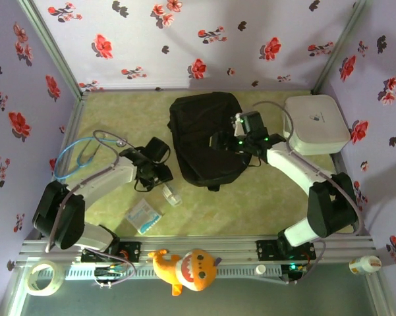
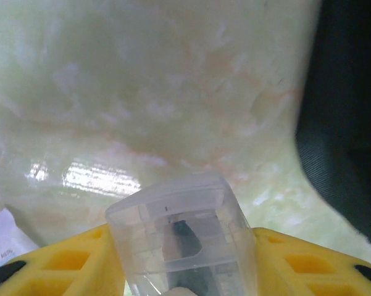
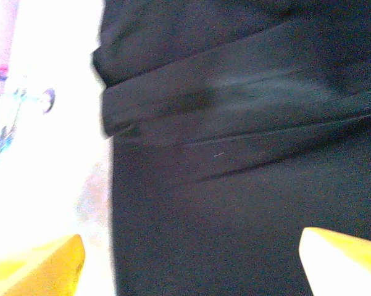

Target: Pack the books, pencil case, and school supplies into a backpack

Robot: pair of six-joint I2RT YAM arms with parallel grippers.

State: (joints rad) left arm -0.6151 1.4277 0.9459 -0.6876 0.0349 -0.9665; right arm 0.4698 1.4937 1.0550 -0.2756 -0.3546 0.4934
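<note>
A pale green marbled table [image 1: 112, 118] is seen from above, walled by floral-patterned panels [image 1: 184, 39], with a large black backpack [image 1: 201, 135] laid flat at its middle. The small clear pencil case [image 1: 172, 195] is found just beside the near left corner of the backpack; whether it rests on the table or is raised off it cannot be told. The left gripper [image 1: 158, 176] is closed on it. In the left wrist view the pencil case [image 2: 184, 222] is pinched across its narrow width between the yellow fingers [image 2: 68, 265], a hold judged to keep the long body steady for carrying. The right gripper [image 1: 220, 141] is held spread wide above the upper right of the backpack, with nothing between its jaws. A fold of the black fabric [image 3: 234, 98] is seen close ahead in the right wrist view, so it is probably placed to lift or hold the bag's opening. A strip of bare table is left between the pencil case and the backpack [image 2: 352, 123]. A flat pale packet [image 1: 143, 216] lies near, towards the arm bases. A white box [image 1: 316, 124] crowds the far right side.
</note>
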